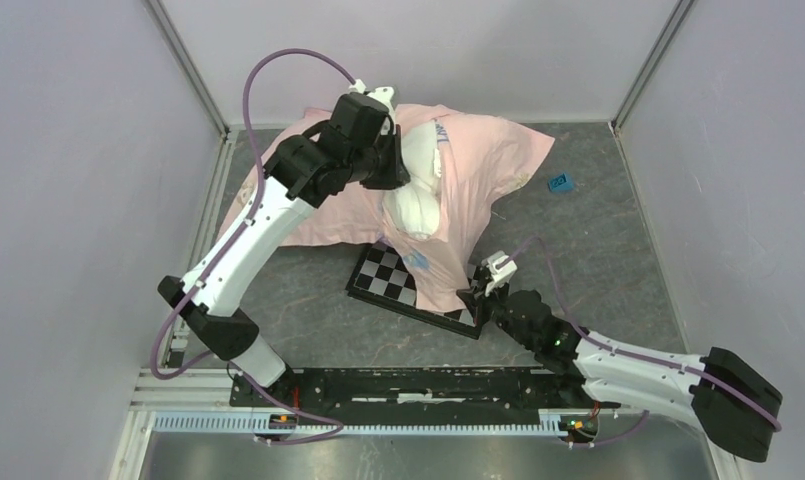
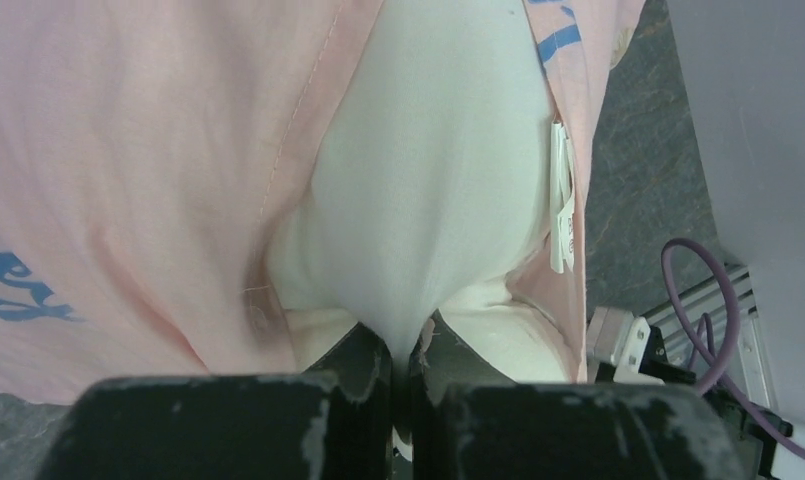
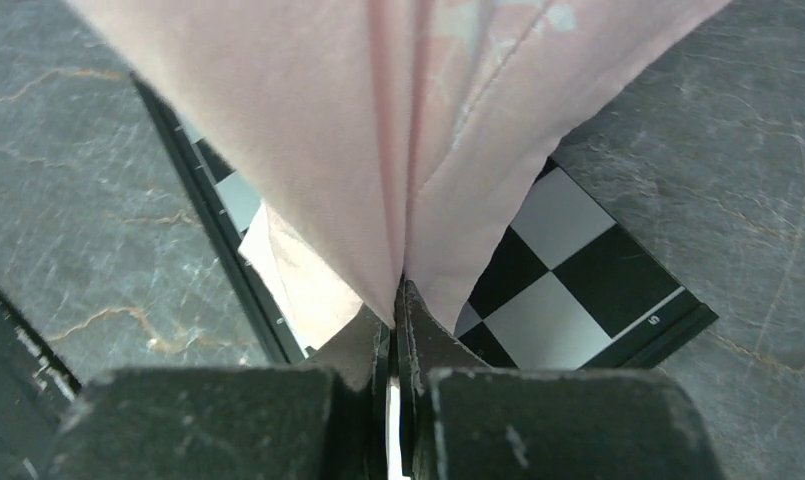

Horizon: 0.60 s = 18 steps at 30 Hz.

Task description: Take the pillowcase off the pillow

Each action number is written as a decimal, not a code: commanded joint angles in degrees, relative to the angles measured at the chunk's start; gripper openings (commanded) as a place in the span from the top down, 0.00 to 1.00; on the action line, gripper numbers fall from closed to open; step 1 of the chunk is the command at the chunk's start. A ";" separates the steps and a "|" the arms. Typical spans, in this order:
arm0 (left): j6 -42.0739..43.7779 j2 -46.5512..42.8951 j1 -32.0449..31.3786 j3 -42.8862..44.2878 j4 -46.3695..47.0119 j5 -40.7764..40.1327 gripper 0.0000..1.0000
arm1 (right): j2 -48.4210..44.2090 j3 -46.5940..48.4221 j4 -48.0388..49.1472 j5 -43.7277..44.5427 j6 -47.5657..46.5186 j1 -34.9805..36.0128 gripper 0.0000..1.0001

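Note:
The pale pink pillowcase hangs above the far middle of the table, with blue lettering near its top. The white pillow bulges out of its opening. My left gripper is shut on a pinch of the white pillow, with pink pillowcase to its left and a white tag to the right. My right gripper is shut on the pillowcase's near corner, pulled taut above the checkered board.
A black-and-white checkered board lies under the pillowcase's near corner. A small blue object sits on the grey table at the right. Grey walls enclose the table on the left, right and far sides.

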 commanded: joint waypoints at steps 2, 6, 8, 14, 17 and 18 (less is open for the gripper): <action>1.93 -6.55 1.43 5.45 5.78 2.02 0.98 | 4.70 0.29 -9.35 6.58 3.26 -0.81 1.00; 1.99 -10.02 1.78 3.00 5.77 0.17 0.98 | 7.23 2.21 -8.76 4.28 3.27 -4.49 1.00; 2.47 -11.38 2.25 1.97 5.39 -0.99 0.98 | 7.64 2.37 -8.09 1.58 3.26 -6.89 1.00; 2.45 -14.26 2.87 -4.02 5.85 -1.16 0.98 | 6.29 4.19 -10.74 -0.14 2.30 -13.87 1.00; 2.41 -16.89 3.70 -6.36 6.59 -2.54 0.98 | 7.87 4.98 -12.82 -2.90 2.41 -21.54 1.00; 2.61 -17.38 4.14 -6.34 6.31 -2.30 0.98 | 8.75 5.16 -12.77 -4.76 2.30 -24.25 1.00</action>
